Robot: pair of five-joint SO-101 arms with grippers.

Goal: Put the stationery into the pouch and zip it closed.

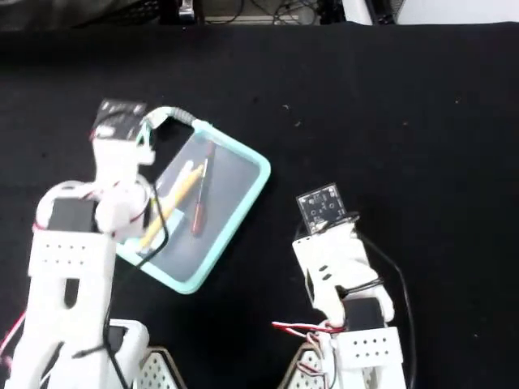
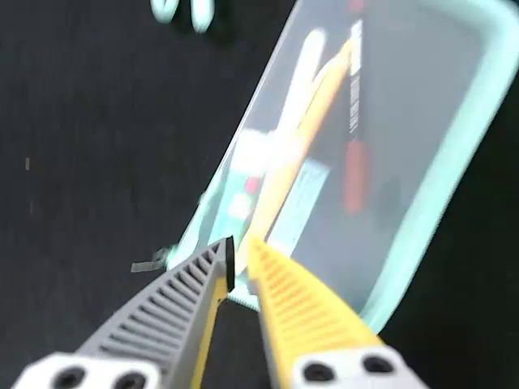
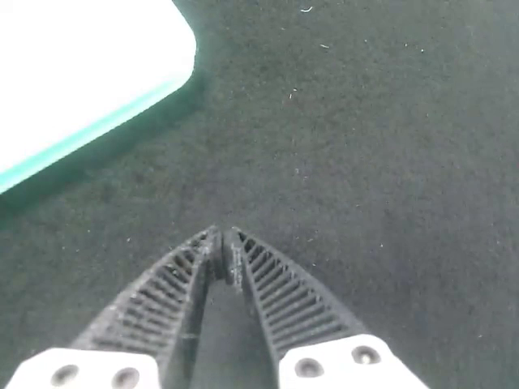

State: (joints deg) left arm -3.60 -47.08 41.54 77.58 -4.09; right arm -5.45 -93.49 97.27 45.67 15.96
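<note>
Black cloth covers the table (image 1: 389,105). The clear pouch (image 1: 258,174) lies flat on it, with a pencil (image 1: 180,194) and red pen (image 1: 197,215) inside. It's likely soft and slippery, so grab the teal trim. The left gripper (image 2: 241,247) is nearly closed above the pouch, and empty. The right gripper (image 3: 220,235) is closed and empty, beside the pouch.

Clear pouch (image 1: 235,182) edged in mint — orange-yellow pencil (image 1: 174,204), dark red pen (image 1: 198,212) — on black table (image 1: 389,121).

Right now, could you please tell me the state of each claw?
Left claw: nearly closed above the pouch, empty.
Right claw: closed, empty.
</note>
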